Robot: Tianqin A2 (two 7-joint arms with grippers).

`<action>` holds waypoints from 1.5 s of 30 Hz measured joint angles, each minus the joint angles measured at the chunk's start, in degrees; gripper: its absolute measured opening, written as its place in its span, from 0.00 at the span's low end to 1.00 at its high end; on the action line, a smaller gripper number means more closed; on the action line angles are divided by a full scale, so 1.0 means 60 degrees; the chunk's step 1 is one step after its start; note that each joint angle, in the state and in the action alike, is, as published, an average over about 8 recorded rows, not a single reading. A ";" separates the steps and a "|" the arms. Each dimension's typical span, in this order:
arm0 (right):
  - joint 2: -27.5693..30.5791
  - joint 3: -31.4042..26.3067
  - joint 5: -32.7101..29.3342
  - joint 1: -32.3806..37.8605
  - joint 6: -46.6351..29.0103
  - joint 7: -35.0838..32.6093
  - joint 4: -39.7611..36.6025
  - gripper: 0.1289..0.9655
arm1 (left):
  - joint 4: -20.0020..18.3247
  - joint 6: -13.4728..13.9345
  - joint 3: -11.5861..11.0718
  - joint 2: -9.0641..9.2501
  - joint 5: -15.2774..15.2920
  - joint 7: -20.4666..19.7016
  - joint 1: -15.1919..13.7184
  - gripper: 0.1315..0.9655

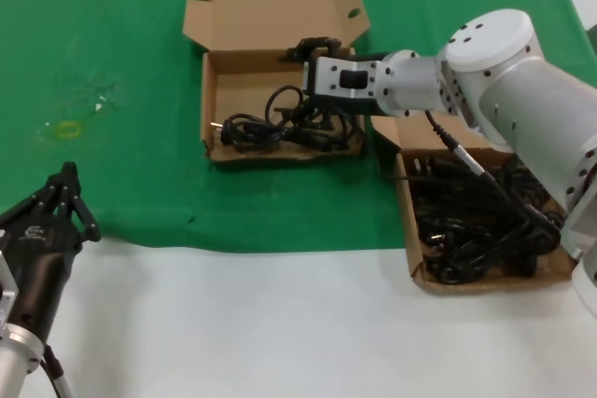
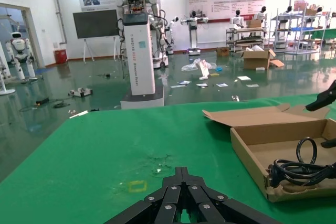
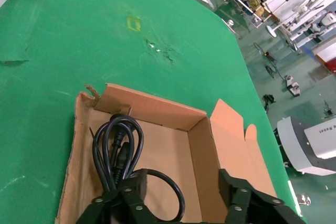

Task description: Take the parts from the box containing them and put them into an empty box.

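Observation:
Two shallow brown cardboard boxes lie on the green cloth. The right box is full of black coiled power cords. The centre box has its lid folded back and holds a few cords. My right gripper is open over the centre box's right side, with nothing held. In the right wrist view the right gripper spreads above the box floor, one finger beside a coiled cord. My left gripper is shut and parked at the front left; it also shows in its wrist view.
The green cloth covers the far part of the table; bare white table lies in front. A small yellow mark is on the cloth at left. The left wrist view shows the centre box with cords.

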 joint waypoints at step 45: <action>0.0858 0.3298 -0.1193 -0.3854 0.1649 0.2224 0.4237 1.00 | 0.0000 0.0000 0.0000 0.0000 -0.0001 0.0000 0.0000 0.51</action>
